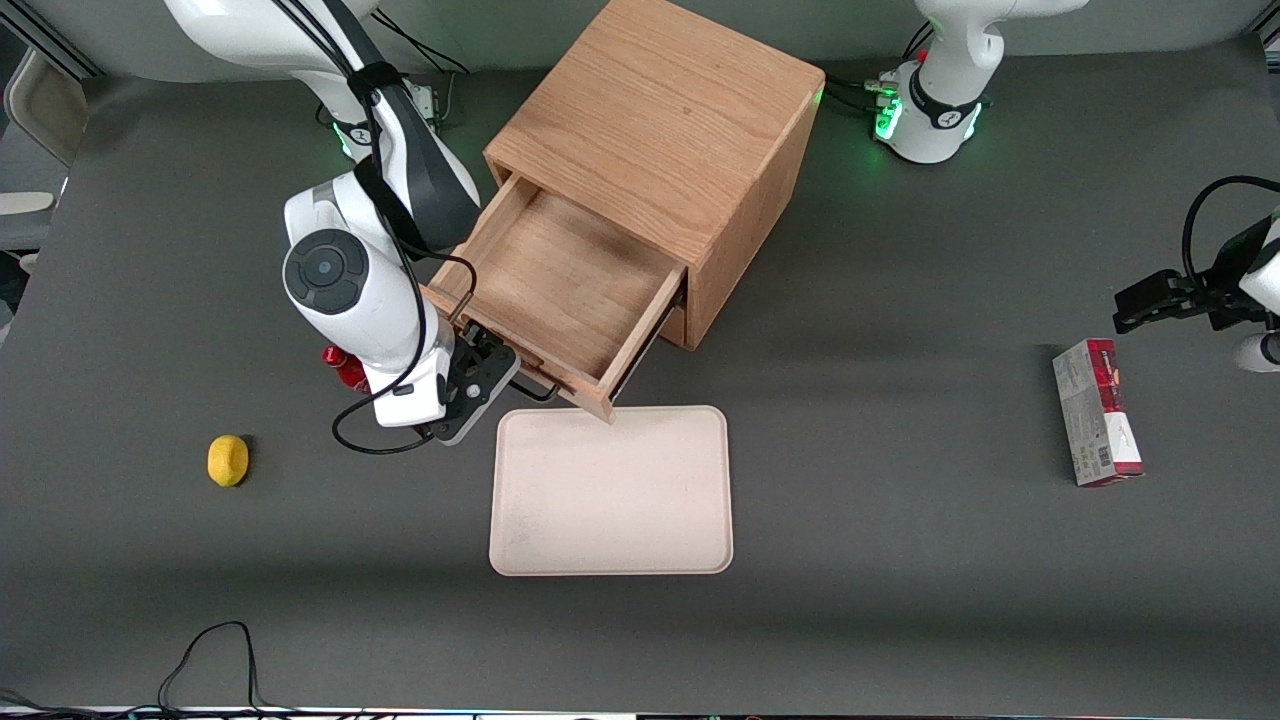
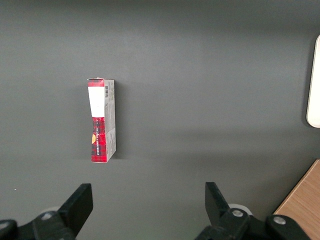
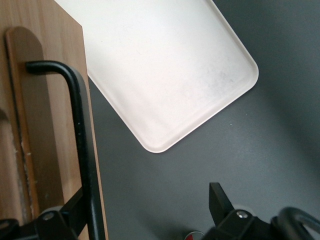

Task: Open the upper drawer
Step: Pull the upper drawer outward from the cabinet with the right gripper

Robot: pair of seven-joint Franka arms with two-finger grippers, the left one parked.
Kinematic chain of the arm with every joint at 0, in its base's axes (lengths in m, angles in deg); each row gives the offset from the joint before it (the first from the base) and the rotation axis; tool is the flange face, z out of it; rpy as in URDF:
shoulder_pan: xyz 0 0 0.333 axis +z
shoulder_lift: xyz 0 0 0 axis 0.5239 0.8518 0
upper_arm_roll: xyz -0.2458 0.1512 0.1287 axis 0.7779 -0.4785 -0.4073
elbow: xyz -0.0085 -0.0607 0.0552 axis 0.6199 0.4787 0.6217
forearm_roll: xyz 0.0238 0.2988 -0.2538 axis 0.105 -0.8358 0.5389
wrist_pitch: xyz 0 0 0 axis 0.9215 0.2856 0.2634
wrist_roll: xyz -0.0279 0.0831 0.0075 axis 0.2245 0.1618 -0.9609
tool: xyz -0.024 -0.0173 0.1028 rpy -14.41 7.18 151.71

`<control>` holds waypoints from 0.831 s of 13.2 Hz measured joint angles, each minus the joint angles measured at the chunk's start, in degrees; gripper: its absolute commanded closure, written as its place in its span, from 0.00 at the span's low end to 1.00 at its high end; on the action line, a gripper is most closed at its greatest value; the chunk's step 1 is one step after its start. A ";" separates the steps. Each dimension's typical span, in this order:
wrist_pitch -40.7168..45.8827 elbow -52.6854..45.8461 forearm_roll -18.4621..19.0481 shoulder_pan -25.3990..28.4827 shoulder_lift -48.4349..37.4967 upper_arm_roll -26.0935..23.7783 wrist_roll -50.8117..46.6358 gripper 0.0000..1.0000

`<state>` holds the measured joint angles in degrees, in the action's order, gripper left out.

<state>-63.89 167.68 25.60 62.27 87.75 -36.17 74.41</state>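
The upper drawer (image 1: pixel 560 280) stands pulled well out of the oak cabinet (image 1: pixel 660 130), and its shallow wooden tray holds nothing. Its light wood front (image 3: pixel 50 125) faces the front camera and carries a thin black wire handle (image 3: pixel 80 130), of which a short piece shows under the front's edge (image 1: pixel 540 392). My right gripper (image 1: pixel 480 375) hangs just in front of the drawer front, at the handle's end toward the working arm. The gripper (image 3: pixel 146 197) is open wide. The handle bar runs close past one finger (image 3: pixel 75 205), and the other finger (image 3: pixel 217 200) stands apart over bare table.
A cream tray (image 1: pixel 610 490) lies flat on the table, nearer the front camera than the drawer, almost touching its corner. A small red object (image 1: pixel 345 368) sits beside my wrist. A yellow lemon (image 1: pixel 228 460) lies toward the working arm's end, a red-and-grey box (image 1: pixel 1097 412) toward the parked arm's.
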 measured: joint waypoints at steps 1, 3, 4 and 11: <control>0.27 -0.92 -0.01 -0.08 0.59 0.00 0.00 0.00; 0.44 -2.48 -1.37 -0.36 1.85 0.01 0.00 0.00; 0.48 -3.13 -2.39 -0.62 2.39 0.03 0.00 0.00; 1.03 -5.88 -3.51 -4.55 4.42 0.03 5.01 0.00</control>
<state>-62.86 161.80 22.09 57.71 92.17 -36.13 79.42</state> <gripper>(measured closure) 0.000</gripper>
